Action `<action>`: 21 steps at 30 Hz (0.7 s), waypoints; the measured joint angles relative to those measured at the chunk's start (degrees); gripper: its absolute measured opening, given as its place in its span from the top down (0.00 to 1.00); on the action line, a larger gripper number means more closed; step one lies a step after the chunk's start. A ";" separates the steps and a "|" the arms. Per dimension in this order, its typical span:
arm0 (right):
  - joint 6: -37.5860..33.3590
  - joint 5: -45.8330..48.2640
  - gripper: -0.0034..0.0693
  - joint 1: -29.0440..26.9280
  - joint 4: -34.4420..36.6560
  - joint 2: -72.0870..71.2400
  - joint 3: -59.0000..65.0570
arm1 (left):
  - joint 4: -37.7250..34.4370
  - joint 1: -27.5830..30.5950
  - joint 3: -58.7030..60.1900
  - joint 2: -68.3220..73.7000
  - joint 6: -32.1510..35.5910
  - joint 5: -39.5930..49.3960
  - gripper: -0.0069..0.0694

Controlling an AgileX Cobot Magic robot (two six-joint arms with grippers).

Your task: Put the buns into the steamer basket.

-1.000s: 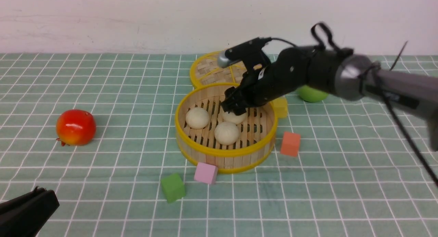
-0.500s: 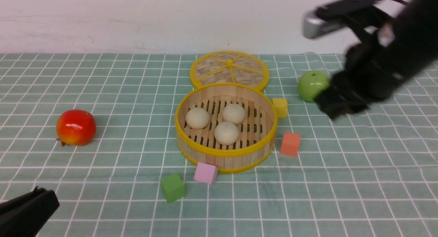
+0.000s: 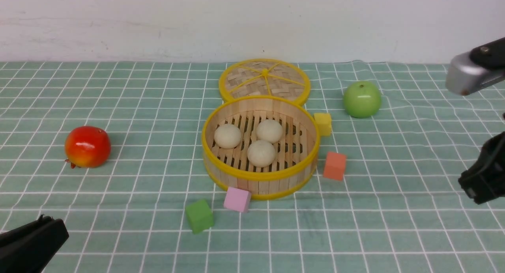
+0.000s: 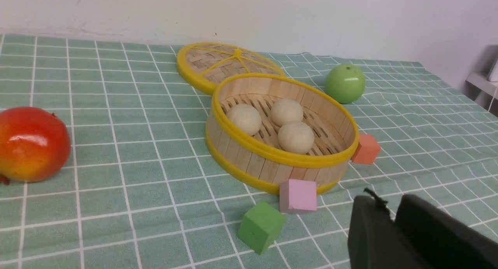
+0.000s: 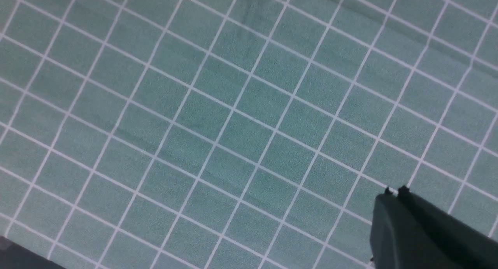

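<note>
All 3 buns sit in the steamer basket, w/ nothing left to load. Right hand is pressed together, empty, well off to the side; park it w/o clipping the rim. Left hand looks nearly closed, prob. empty.

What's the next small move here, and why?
Probably none beyond parking the right arm: all three buns already lie inside the steamer basket. The right end effector is shut, holding nothing, over bare cloth far from the basket. No bun shows outside it.
</note>
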 joint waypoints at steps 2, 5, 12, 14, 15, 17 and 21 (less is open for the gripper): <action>0.00 0.06 0.98 0.00 -0.59 -0.51 0.00 | 0.00 0.00 0.00 0.00 0.00 0.00 0.79; 0.00 -1.51 0.98 -0.42 -3.21 -2.74 2.58 | 0.00 0.00 0.00 0.00 0.00 -0.06 0.78; 0.00 -26.63 0.98 -13.58 -1.55 -22.55 29.08 | 0.00 0.00 0.00 0.00 0.00 0.00 0.77; 0.00 -32.64 0.98 -17.28 -1.32 -28.11 36.71 | 0.00 0.00 0.00 0.00 0.00 0.06 0.77; 0.00 -38.41 0.98 -20.72 -1.14 -33.79 45.14 | 0.00 0.00 0.00 0.00 0.00 0.06 0.76; 0.00 -45.51 0.98 -24.96 -0.56 -42.57 54.72 | 0.00 0.00 0.00 0.00 0.00 0.06 0.76; 0.06 -50.73 0.98 -27.58 -0.06 -54.58 67.31 | 0.00 0.00 0.00 0.00 0.00 0.11 0.76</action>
